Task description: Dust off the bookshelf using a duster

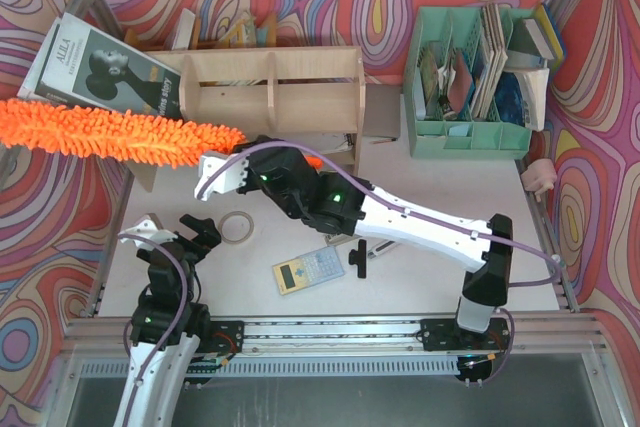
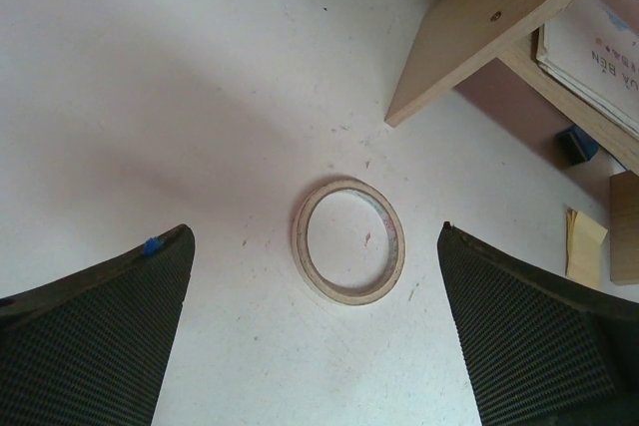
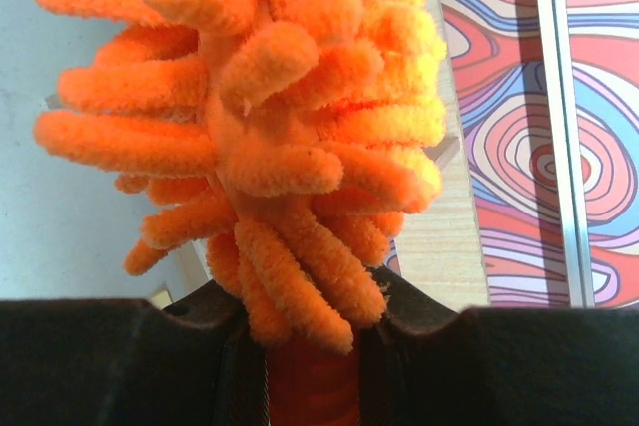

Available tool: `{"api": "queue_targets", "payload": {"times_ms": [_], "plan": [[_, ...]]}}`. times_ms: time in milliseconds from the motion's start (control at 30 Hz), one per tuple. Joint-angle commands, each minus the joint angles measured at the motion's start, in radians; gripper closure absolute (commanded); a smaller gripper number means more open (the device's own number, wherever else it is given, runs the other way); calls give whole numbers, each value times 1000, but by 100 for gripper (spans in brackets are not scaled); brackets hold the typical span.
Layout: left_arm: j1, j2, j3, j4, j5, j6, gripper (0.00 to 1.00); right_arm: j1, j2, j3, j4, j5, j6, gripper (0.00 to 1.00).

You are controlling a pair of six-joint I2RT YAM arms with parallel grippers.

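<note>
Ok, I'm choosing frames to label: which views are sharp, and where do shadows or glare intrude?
Top external: evenly lit, sharp, no glare, the duster crisp. Left wrist: tape ring sharp, soft shadow under the bookshelf panel, jaws dark. Right wrist: duster fills the frame, slightly soft; jaws near black.

White shells and black joints make up both arms. A lilac cable [image 1: 285,144] runs along the right arm [image 1: 420,222], at 4 o'clock, and the left arm [image 1: 160,332], at 7 o'clock. Green lights [image 1: 338,187] dot the right wrist. The left gripper [image 1: 172,232] has black ribbed fingers [image 2: 90,336], one blue-tipped.
</note>
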State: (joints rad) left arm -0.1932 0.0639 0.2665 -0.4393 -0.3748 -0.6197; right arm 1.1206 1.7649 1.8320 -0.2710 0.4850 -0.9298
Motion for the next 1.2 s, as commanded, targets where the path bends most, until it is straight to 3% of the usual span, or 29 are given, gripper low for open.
{"api": "queue_targets", "payload": {"times_ms": [0, 200, 567, 1167], "plan": [[5, -17, -18, 8, -10, 16, 1, 2, 47, 50, 66, 5, -59, 100], [5, -17, -18, 9, -10, 16, 1, -41, 45, 13, 71, 24, -17, 100], [5, -16, -19, 11, -9, 15, 1, -102, -51, -203, 81, 52, 80, 100], [5, -11, -18, 13, -9, 15, 1, -4, -84, -321, -38, 48, 218, 100]]}}
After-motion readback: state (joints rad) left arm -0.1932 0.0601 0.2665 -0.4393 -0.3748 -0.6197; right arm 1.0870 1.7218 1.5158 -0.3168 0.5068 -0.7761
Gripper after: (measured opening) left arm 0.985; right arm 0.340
